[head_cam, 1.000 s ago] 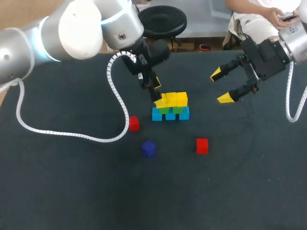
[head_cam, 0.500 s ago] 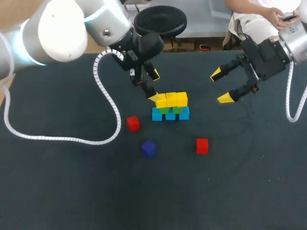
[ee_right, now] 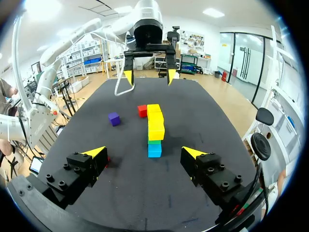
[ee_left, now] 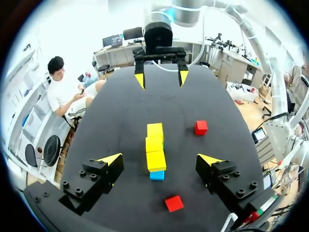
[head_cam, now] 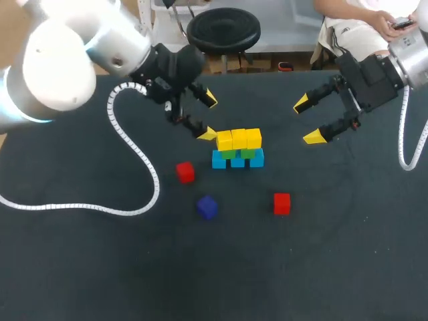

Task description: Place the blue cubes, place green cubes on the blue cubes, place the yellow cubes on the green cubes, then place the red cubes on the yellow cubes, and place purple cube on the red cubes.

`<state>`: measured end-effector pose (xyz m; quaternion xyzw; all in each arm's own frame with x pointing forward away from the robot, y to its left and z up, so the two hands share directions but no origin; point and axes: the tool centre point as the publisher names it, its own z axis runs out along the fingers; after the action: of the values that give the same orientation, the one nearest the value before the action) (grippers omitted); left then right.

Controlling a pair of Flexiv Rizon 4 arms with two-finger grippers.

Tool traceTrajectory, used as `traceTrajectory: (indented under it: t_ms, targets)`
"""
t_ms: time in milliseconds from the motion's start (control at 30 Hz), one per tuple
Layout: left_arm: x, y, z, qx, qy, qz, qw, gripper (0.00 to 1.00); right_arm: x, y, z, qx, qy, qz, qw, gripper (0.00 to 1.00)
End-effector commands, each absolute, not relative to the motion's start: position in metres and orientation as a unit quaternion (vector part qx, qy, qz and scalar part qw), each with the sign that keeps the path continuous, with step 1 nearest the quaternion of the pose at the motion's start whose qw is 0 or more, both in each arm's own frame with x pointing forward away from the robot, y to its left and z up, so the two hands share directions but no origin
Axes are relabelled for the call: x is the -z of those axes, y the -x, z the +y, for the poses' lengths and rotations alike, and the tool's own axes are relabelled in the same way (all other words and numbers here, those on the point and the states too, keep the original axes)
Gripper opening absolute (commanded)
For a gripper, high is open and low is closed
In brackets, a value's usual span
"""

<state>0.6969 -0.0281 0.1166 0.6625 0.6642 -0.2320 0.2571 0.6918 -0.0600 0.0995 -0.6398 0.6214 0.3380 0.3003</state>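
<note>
A stack (head_cam: 238, 148) stands mid-table: three blue cubes (head_cam: 237, 160) at the base, green cubes (head_cam: 247, 153) on them, three yellow cubes (head_cam: 239, 138) on top. Two red cubes (head_cam: 185, 172) (head_cam: 281, 203) and a purple cube (head_cam: 207, 206) lie loose in front of it. My left gripper (head_cam: 208, 116) hangs open just left of the stack, holding nothing; in its own view the left gripper (ee_left: 161, 159) has the yellow row (ee_left: 155, 145) ahead between its fingers. My right gripper (head_cam: 307, 121) is open and empty to the stack's right, and in its own view the right gripper (ee_right: 145, 152) faces the stack (ee_right: 155, 126).
The left arm's white cable (head_cam: 134, 160) loops over the table left of the cubes. One red cube (ee_left: 174, 203) sits under my left gripper, the other (ee_left: 201, 127) in front of the stack and to its right. The purple cube (ee_right: 114, 118) lies beside the stack.
My left gripper has drawn back leftward from the yellow cubes, and its arm and cable swung left. The right arm and all cubes have stayed put.
</note>
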Motion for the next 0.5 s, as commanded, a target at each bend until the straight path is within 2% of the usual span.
traceTrajectory:
  t_ms: [33,500]
  targets:
    - [-0.117,-0.687,-0.019,0.258,-0.648,0.651,0.301,1.0,-0.099,-0.692,-0.06,-0.338,0.64,0.621,0.301,1.0]
    - [-0.115,-0.685,-0.003,0.268,-0.641,0.661,0.283,1.0,-0.099,-0.692,-0.06,-0.338,0.64,0.621,0.301,1.0]
